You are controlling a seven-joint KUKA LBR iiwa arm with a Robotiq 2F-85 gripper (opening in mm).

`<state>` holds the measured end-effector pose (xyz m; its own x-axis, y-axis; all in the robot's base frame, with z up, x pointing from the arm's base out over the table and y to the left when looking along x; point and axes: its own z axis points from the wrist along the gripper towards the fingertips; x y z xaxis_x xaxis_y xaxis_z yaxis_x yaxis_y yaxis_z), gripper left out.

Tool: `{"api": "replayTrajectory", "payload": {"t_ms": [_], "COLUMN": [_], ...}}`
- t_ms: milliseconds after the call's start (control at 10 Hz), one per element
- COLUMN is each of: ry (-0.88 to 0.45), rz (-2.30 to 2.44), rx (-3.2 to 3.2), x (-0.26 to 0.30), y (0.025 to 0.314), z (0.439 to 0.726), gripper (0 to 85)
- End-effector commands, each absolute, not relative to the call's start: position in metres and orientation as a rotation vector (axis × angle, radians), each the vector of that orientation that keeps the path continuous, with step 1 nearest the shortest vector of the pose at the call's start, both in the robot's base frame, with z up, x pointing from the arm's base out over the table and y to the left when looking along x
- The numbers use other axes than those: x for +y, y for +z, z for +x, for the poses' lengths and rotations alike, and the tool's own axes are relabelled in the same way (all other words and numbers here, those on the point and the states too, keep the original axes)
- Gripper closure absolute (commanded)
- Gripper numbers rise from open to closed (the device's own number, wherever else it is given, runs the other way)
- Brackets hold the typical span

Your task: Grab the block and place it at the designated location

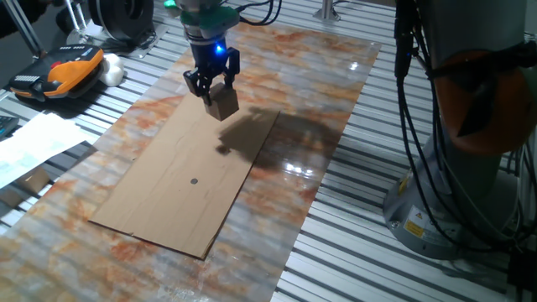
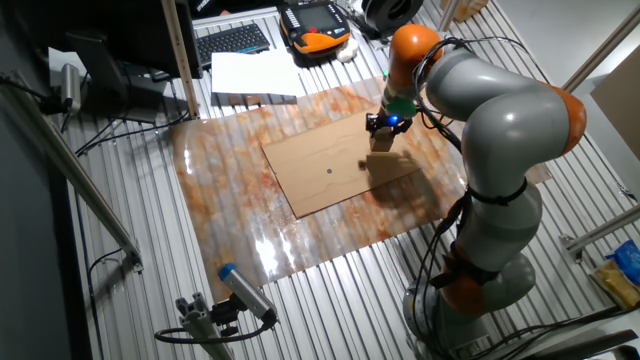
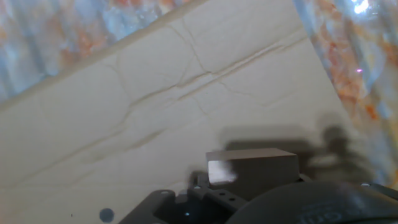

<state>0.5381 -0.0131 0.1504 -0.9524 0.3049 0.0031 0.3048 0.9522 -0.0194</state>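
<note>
Gripper [image 1: 215, 90]: closed on the block [image 1: 223, 104], which is held clear above the cardboard sheet [image 1: 168, 201].
Designated location [image 1: 194, 180]: dark dot seen on the sheet, well apart from the gripper.

The block [image 1: 223, 104] looks like plain matt pale wood; the cardboard sheet [image 1: 168, 201], centre of the frame, is dull brown and creased in the hand view; the tabletop [image 1: 319, 126] is marbled orange-grey and glossy, with bright glare at lower right; the surrounding bench [image 1: 352, 252] is ribbed, satin grey metal.
</note>
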Motion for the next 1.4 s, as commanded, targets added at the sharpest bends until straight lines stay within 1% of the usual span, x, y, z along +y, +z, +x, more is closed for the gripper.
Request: {"api": "replayTrajectory", "payload": {"t_ms": [0,500,700,800,900,1100,1300], "ry": [0.010,-0.042,-0.040,-0.070,-0.082,-0.050,-0.013], "rz": [-0.469,-0.437,-0.476,-0.516,-0.534,-0.521,-0.503], "rx": [-3.089,-3.079,-3.050,-3.035,-3.014,-3.002,-3.006], "x": [-0.013,-0.013,-0.013,-0.011,0.004,0.028,0.046], "y": [0.150,0.150,0.150,0.151,0.159,0.172,0.175], "z": [0.538,0.538,0.538,0.539,0.543,0.550,0.548], "gripper": [85.0,85.0,85.0,85.0,85.0,85.0,85.0]}}
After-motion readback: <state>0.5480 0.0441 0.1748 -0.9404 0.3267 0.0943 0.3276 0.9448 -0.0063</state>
